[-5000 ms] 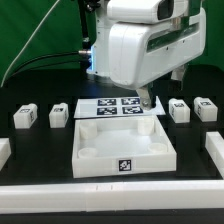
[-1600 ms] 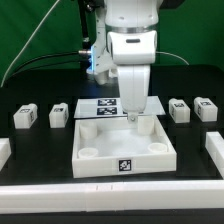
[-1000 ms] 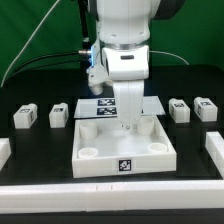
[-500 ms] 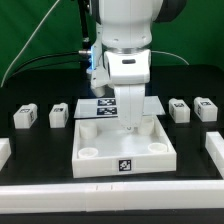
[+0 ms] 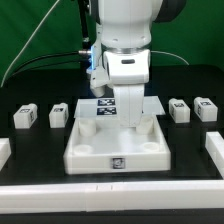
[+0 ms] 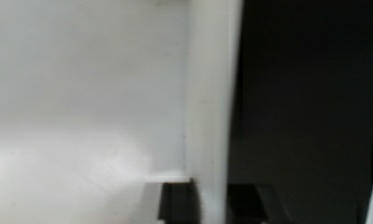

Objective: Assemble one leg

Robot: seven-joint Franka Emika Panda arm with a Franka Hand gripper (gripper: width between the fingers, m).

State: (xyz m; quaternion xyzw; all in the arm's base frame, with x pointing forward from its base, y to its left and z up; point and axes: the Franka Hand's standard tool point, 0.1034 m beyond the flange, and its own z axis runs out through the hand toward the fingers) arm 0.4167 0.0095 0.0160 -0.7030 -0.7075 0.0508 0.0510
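Nearest the camera, a long white bar [image 5: 110, 192] lies across the front of the black counter [image 5: 35, 150]. Just behind it, a white block [image 5: 3, 152] is cut off by the exterior view's left edge and another block [image 5: 216, 149] by its right edge. Between them sits the square panel [image 5: 90, 163], rim up. It has a small tag [image 5: 118, 162] on its near wall and round holes showing in its two near corners. The hand [image 5: 128, 122] reaches straight down onto the panel's far wall. In the wrist view two dark fingers [image 6: 176, 203] stand on either side of that narrow white wall, with the panel's pale floor [image 6: 76, 100] on one side and dark counter on the other, so the hand appears clamped on the panel's wall. None of the legs is held. They stand on the counter roughly level with the panel's far edge and well clear of the hand. One leg [image 5: 25, 117] and a second leg [image 5: 60, 114] are on the exterior view's left. A third leg [image 5: 180, 110] and a fourth leg [image 5: 205, 108] are on its right. Each is apart from its neighbour and shows a tag. Beyond the panel lies the marker board [image 5: 100, 106], partly hidden by the white arm [image 5: 125, 50] rising above it.
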